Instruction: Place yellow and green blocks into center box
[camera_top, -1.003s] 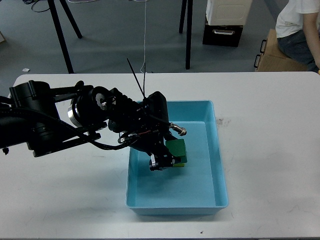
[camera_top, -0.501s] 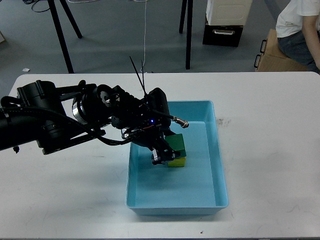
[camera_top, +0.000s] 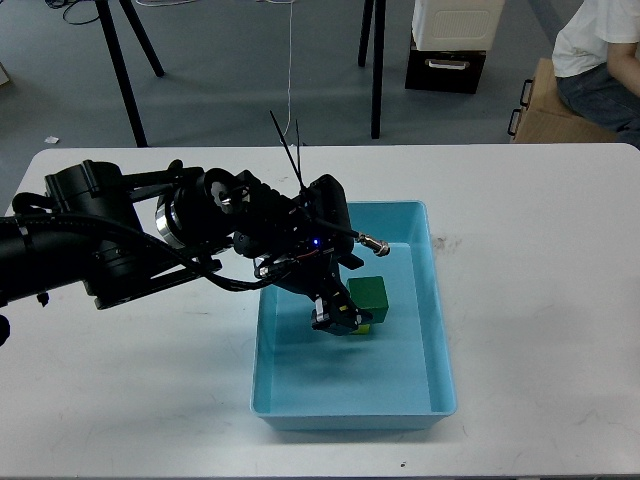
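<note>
A green block (camera_top: 368, 296) is inside the light blue center box (camera_top: 440, 330), on top of a yellow block (camera_top: 363, 327) of which only a sliver shows at its lower edge. My left arm reaches in from the left over the box. Its gripper (camera_top: 335, 319) is low inside the box, right against the green block's lower left side. The fingers are dark, but they are open. My right gripper is out of view.
The box stands on a white table (camera_top: 540, 260). Beyond the table's far edge are black stand legs (camera_top: 120, 70), a box on the floor (camera_top: 445, 68) and a seated person (camera_top: 600, 60) at the top right.
My left gripper has moved a little to the right inside the box. The green block has shifted right with it and now shows more fully.
</note>
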